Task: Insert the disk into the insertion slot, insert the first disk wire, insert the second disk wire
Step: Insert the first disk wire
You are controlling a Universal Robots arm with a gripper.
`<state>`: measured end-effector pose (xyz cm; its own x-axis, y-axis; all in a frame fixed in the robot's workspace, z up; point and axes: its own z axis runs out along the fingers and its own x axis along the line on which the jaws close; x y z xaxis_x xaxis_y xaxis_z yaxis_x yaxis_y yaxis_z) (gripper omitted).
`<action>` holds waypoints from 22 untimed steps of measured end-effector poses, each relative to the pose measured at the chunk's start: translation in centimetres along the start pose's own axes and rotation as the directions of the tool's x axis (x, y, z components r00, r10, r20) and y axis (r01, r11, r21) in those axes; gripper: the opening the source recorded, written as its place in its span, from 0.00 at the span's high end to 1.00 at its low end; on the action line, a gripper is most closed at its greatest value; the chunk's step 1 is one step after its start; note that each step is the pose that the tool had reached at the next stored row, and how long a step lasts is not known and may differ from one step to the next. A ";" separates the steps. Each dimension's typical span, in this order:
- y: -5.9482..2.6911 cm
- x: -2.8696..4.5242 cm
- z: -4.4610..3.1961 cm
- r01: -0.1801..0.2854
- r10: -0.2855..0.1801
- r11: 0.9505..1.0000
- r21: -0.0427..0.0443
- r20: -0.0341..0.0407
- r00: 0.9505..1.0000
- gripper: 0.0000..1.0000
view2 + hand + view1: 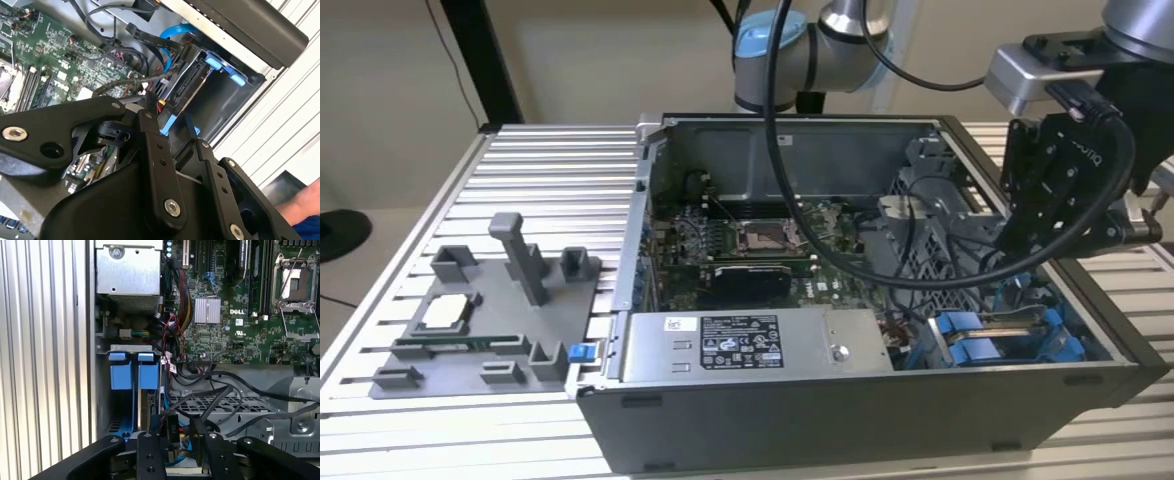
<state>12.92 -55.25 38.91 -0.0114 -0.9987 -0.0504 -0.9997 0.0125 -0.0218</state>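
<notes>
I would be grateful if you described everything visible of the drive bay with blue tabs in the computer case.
The insertion slot is a narrow bay of grey metal in a corner of the open computer case, against its side wall. Two bright blue plastic tabs stand side by side at its mouth, and blue rails run deeper in. Black cables pass close beside it, and the gripper hangs near its opening. What it holds inside is a disk.

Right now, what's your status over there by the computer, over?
Gripper low by the insertion slot, black plug at its tip. Disk sits in the slot. Loose black cables crowding close.
</notes>
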 end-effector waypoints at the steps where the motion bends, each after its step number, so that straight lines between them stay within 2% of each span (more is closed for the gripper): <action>1: 0.00 0.01 -0.02 0.000 0.000 1.000 0.000 0.001 1.000 0.00; 12: 0.07 0.02 -0.03 0.000 0.000 1.000 0.000 0.003 1.000 0.00; 13: 0.07 0.02 -0.03 0.000 0.000 1.000 0.000 0.003 1.000 1.00; 18: -0.14 0.12 0.01 0.000 0.000 1.000 0.000 0.003 1.000 1.00; 22: -1.18 0.43 0.12 0.000 0.000 1.000 -0.003 0.003 1.000 1.00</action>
<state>14.09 -55.69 38.79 -0.0116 -0.9985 -0.0531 -0.9997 0.0126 -0.0186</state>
